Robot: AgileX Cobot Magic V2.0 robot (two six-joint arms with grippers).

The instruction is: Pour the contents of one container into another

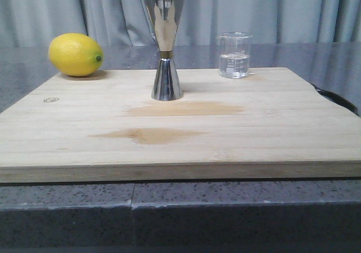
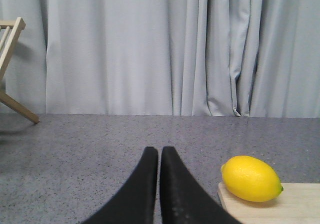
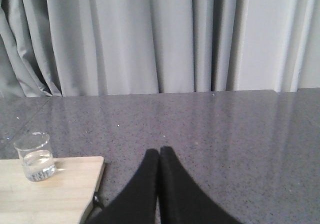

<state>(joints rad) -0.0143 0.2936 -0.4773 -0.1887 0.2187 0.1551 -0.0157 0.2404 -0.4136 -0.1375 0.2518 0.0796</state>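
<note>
The small clear glass beaker (image 1: 234, 55) with white marks stands upright at the back right of the wooden board (image 1: 180, 146), with clear liquid in its lower part. It also shows in the right wrist view as the beaker (image 3: 34, 156) on the board's corner. The tall steel jigger (image 1: 165, 48) with a gold waist band stands upright at the board's back middle. My left gripper (image 2: 159, 151) is shut and empty over the grey counter beside the board. My right gripper (image 3: 159, 152) is shut and empty over the counter, off the board's other side. Neither gripper shows in the front view.
A yellow lemon (image 1: 75, 54) lies at the board's back left corner, also seen as the lemon (image 2: 251, 178) in the left wrist view. Two darker stains (image 1: 149, 134) mark the board. A wooden frame (image 2: 11, 59) stands by the grey curtain. A black loop (image 1: 337, 98) hangs at the board's right edge.
</note>
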